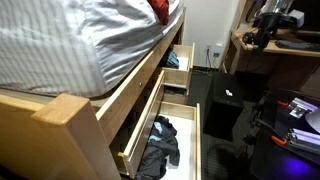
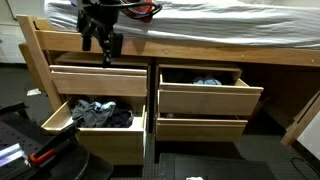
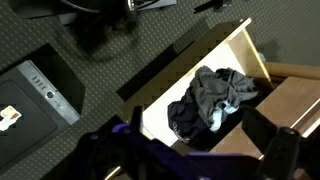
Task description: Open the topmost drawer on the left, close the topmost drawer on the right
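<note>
Pincer with fingers apart, empty, poised high and well out in front of the topmost left drawer. Topmost right drawer well off to the side of the pincer, pulled out, cloth inside. Directly beneath in wrist view: lower left drawer, open, filled with dark clothing.

Likely failures: fingers slipping off the smooth front, no handle being visible; arm fouling the bed frame or the open drawer below during the pull.

Fingertips blurred and cropped in wrist view. Extent of the topmost left drawer's opening, if any, unclear. No grip recess discernible.
</note>
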